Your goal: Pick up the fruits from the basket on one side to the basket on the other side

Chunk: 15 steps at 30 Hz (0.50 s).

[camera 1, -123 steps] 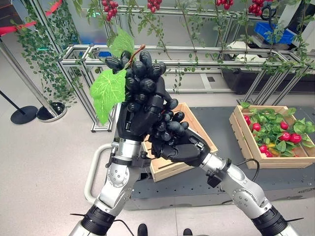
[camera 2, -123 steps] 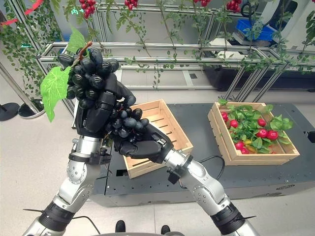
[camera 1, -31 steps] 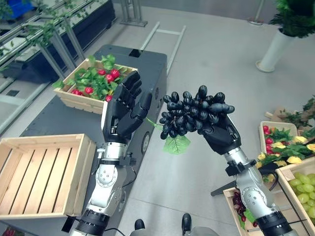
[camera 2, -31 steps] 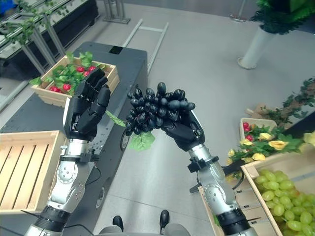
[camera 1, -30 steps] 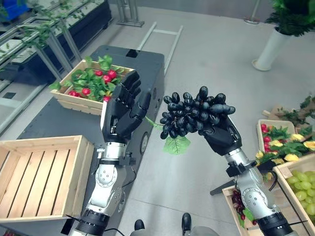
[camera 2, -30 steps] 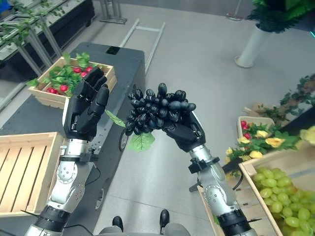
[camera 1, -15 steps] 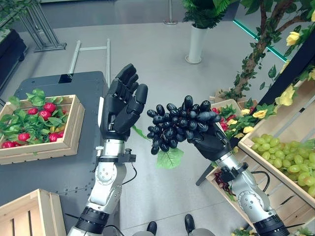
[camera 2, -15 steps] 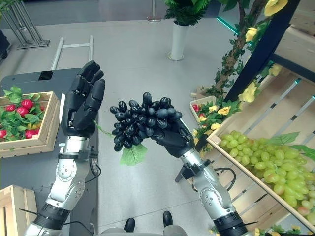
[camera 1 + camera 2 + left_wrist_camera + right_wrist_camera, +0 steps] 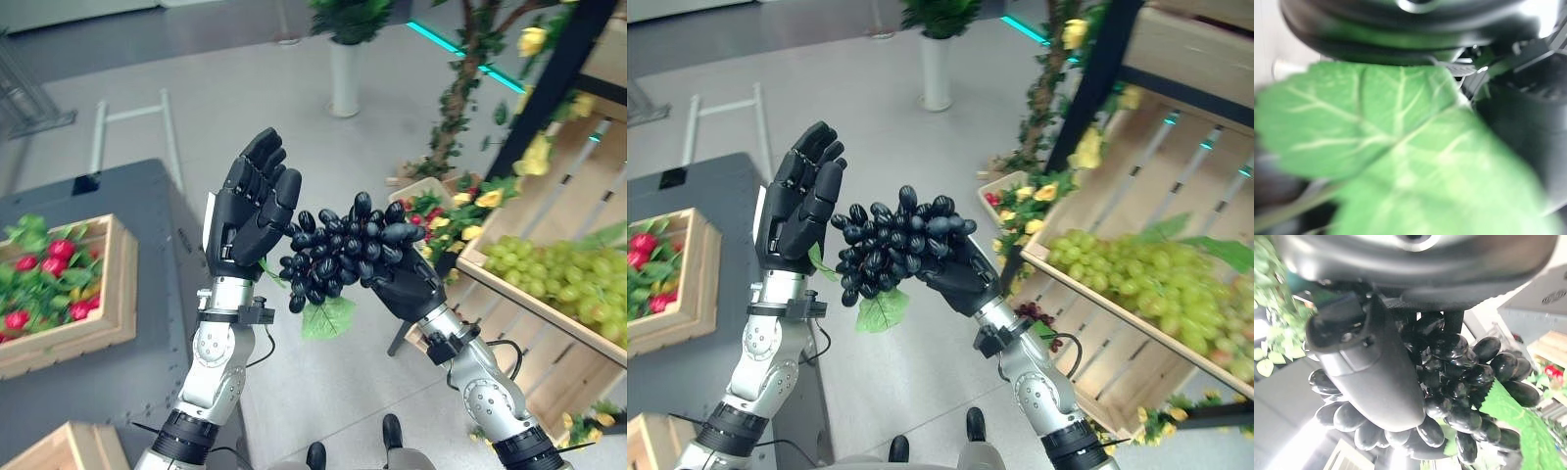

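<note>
A bunch of black grapes (image 9: 343,253) with a green leaf (image 9: 327,318) hangs in the air in front of me. My right hand (image 9: 409,286) is curled under and round it, and its wrist view shows the thumb (image 9: 1371,367) lying across the grapes (image 9: 1459,401). Just left of the bunch my left hand (image 9: 248,211) stands upright with straight fingers, holding nothing. A leaf (image 9: 1400,152) lies close before the left wrist camera. A wooden crate with red fruit and leaves (image 9: 59,284) sits on the dark platform (image 9: 147,323) at left. A sloping wooden bin of green grapes (image 9: 1136,284) is at right.
The corner of another wooden crate (image 9: 69,450) shows at the lower left. A small crate of flowers and red fruit (image 9: 436,206) stands on the grey floor beside the bin. A white pot with a plant (image 9: 345,69) is at the back.
The whole view has swung right: the red-fruit crate slid to the left edge and the green-grape bin came further in. The bunch stays in my right hand, slightly closer to the left hand.
</note>
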Tool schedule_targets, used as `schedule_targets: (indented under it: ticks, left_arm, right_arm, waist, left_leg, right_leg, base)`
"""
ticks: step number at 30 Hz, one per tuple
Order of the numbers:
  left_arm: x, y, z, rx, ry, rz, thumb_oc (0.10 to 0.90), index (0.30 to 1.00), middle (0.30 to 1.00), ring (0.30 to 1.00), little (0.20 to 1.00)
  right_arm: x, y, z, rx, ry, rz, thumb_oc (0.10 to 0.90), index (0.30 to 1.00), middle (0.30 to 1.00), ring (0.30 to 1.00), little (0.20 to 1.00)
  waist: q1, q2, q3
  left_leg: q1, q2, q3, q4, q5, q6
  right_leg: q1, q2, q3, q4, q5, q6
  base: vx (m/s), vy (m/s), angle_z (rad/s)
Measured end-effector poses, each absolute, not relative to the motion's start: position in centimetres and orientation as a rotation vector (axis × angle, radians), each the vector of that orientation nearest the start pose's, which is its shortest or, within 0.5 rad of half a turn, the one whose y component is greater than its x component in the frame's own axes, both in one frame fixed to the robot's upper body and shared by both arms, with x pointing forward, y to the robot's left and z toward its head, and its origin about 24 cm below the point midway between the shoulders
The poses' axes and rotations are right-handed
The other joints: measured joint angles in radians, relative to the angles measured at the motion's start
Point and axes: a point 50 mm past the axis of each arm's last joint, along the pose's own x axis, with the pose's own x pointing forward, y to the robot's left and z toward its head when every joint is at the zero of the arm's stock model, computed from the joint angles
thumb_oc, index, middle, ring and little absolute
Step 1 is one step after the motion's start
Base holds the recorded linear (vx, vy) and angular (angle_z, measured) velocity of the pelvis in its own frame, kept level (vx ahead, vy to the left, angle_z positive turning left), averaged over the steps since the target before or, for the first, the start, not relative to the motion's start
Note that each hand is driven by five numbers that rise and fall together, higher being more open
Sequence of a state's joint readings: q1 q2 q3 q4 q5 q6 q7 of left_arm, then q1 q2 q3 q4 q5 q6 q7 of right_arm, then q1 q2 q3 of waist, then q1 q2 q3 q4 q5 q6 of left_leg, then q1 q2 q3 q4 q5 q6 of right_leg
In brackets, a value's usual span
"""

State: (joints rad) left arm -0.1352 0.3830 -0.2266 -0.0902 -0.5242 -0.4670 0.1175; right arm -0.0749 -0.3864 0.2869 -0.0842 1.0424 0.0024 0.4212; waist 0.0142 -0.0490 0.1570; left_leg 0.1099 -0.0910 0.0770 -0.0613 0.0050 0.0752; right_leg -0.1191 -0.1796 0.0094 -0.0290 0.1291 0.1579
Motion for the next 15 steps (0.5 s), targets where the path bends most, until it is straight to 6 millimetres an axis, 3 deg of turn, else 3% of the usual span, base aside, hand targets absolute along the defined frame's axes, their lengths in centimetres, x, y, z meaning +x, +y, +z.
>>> schedule_targets:
  ticks: [1,2,4,5,8,9,10,11,12,13,14,15]
  left_arm:
    - [25.9,16.6,13.1,-0.232,-0.557,-0.143,0.8,0.9,0.9,0.9,0.9]
    - [25.8,16.7,13.0,-0.229,-0.554,-0.139,0.8,0.9,0.9,0.9,0.9]
    - [25.7,16.9,12.7,-0.229,-0.545,-0.127,0.8,0.9,0.9,0.9,0.9]
    - [25.7,17.1,12.7,-0.221,-0.543,-0.121,0.8,0.9,0.9,0.9,0.9]
    - [25.7,17.6,12.7,-0.214,-0.54,-0.094,0.8,0.9,0.9,0.9,0.9]
    - [25.8,17.7,12.9,-0.213,-0.552,-0.09,0.8,0.9,0.9,0.9,0.9]
    - [25.7,17.7,13.0,-0.216,-0.556,-0.089,0.8,0.9,0.9,0.9,0.9]
    - [25.7,17.6,12.9,-0.218,-0.554,-0.092,0.8,0.9,0.9,0.9,0.9]
    - [25.7,17.8,12.8,-0.218,-0.551,-0.083,0.8,0.9,0.9,0.9,0.9]
    - [25.7,17.8,12.7,-0.228,-0.546,-0.072,0.8,0.9,0.9,0.9,0.9]
    - [25.7,17.8,12.7,-0.229,-0.548,-0.069,0.8,0.9,0.9,0.9,0.9]
    - [25.8,18.0,12.8,-0.217,-0.551,-0.066,0.8,0.9,0.9,0.9,0.9]
  right_arm:
    - [24.9,-13.2,7.7,0.666,-0.052,0.718,0.4,0.3,0.3,0.3,0.3]
    - [24.9,-13.3,7.3,0.679,-0.03,0.71,0.4,0.3,0.3,0.3,0.3]
    - [24.9,-13.3,6.8,0.682,-0.006,0.712,0.4,0.3,0.3,0.3,0.3]
    - [24.8,-13.2,6.7,0.679,0.003,0.73,0.4,0.3,0.3,0.3,0.3]
    - [24.5,-12.9,6.3,0.689,0.007,0.777,0.4,0.3,0.3,0.3,0.3]
    - [24.5,-12.7,6.3,0.686,0.006,0.802,0.4,0.3,0.3,0.3,0.3]
    - [24.5,-12.6,6.4,0.679,0.006,0.82,0.4,0.3,0.3,0.3,0.3]
    - [24.5,-12.8,6.2,0.653,0.017,0.847,0.4,0.3,0.3,0.3,0.3]
    - [24.5,-12.6,5.8,0.629,0.037,0.854,0.4,0.3,0.3,0.3,0.3]
    - [24.4,-12.6,5.4,0.606,0.07,0.866,0.4,0.3,0.3,0.3,0.3]
    - [24.4,-12.6,5.4,0.586,0.081,0.875,0.4,0.3,0.3,0.3,0.3]
    - [24.3,-12.4,5.2,0.57,0.098,0.89,0.4,0.3,0.3,0.3,0.3]
  waist:
    - [0.007,0.004,0.001]
    - [0.012,0.013,0.006]
    - [0.026,0.042,0.019]
    - [0.035,0.038,0.019]
    - [0.058,0.015,0.019]
    - [0.074,0.0,0.022]
    - [0.089,0.015,0.015]
    - [0.118,0.042,0.006]
    - [0.121,0.042,0.009]
    - [0.115,0.044,0.01]
    - [0.118,0.043,0.009]
    - [0.115,0.027,0.006]
  left_leg:
    - [-0.003,0.014,0.022,0.0,-0.003,0.0]
    - [-0.004,0.039,0.039,-0.001,-0.005,-0.006]
    - [-0.003,0.107,0.071,0.007,-0.006,-0.029]
    - [-0.006,0.118,0.067,0.012,-0.009,-0.042]
    - [-0.021,0.124,0.062,0.066,-0.038,-0.071]
    - [-0.071,0.121,0.013,0.114,-0.071,-0.055]
    - [-0.08,0.112,-0.033,0.086,-0.067,-0.052]
    - [-0.043,0.139,-0.073,-0.03,0.032,-0.075]
    - [-0.036,0.167,-0.042,-0.028,0.031,-0.085]
    - [-0.028,0.177,-0.02,-0.028,0.03,-0.086]
    - [-0.026,0.179,-0.01,-0.028,0.025,-0.093]
    - [-0.026,0.176,-0.001,-0.028,0.024,-0.107]
  right_leg:
    - [-0.017,0.0,-0.029,0.021,-0.012,-0.015]
    - [-0.043,0.009,-0.071,0.126,-0.033,-0.048]
    - [-0.085,0.049,-0.137,0.372,-0.164,-0.071]
    - [-0.08,0.046,-0.157,0.404,-0.19,-0.08]
    - [-0.022,0.065,-0.162,0.344,-0.239,-0.093]
    - [0.007,0.083,-0.124,0.239,-0.224,-0.08]
    - [0.007,0.096,-0.113,0.191,-0.204,-0.082]
    - [0.035,0.121,-0.165,0.092,-0.175,-0.073]
    - [0.041,0.091,-0.213,0.127,-0.201,-0.122]
    - [0.053,0.028,-0.211,0.141,-0.199,-0.11]
    - [0.064,0.0,-0.208,0.139,-0.181,-0.082]
    - [0.083,-0.064,-0.188,0.088,-0.134,-0.026]
  base:
    - [-0.11,0.005,-0.47]
    - [-0.14,-0.042,-0.44]
    - [-0.12,-0.126,-0.38]
    - [-0.09,-0.161,-0.28]
    - [-0.07,-0.246,-0.2]
    - [-0.06,-0.235,-0.5]
    - [-0.08,-0.271,-0.97]
    - [-0.09,-0.31,-1.1]
    - [-0.12,-0.393,-1.02]
    - [-0.1,-0.336,-0.6]
    - [-0.07,-0.278,-0.45]
    - [-0.07,-0.296,-0.39]
